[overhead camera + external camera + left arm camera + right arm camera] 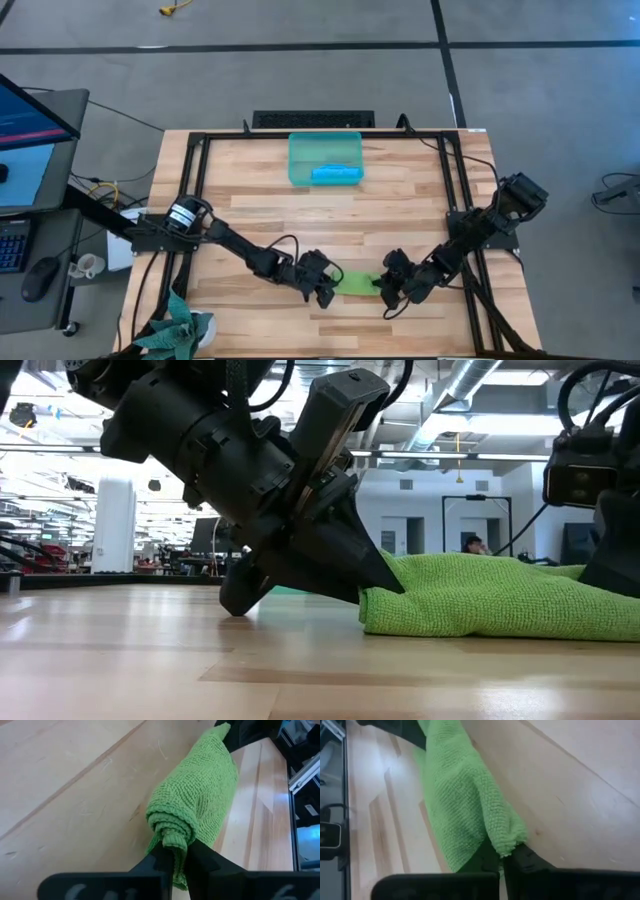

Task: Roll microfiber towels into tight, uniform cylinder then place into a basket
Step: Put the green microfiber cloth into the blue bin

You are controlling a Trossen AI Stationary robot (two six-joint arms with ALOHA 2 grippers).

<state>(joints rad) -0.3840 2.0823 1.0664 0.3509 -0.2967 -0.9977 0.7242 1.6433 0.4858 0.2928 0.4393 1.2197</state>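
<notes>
A lime green towel [353,282], rolled into a loose cylinder, lies on the wooden table near its front edge, between my two grippers. My left gripper [325,292] is shut on the roll's left end and my right gripper [388,295] on its right end. The teal basket [300,150] stands at the table's far middle. A bright blue towel [335,173] lies inside it by the near wall. My left gripper pinches the roll's spiral end [172,837] between its two fingers, several layers together. The fingers slant down from the table's left and lie along the roll. The roll rests on the table. My right gripper pinches the towel's other end [509,842] at its hemmed edge between its two fingers. The fingers slant down from the table's right, along the roll. The roll rests on the table [560,780] and stretches away toward the other arm.
A black frame rail [200,180] runs along the table's left, right and far sides. A green plant-like thing [180,328] sits at the near left corner. A monitor [30,120] and a mouse [42,278] stand left of the table.
</notes>
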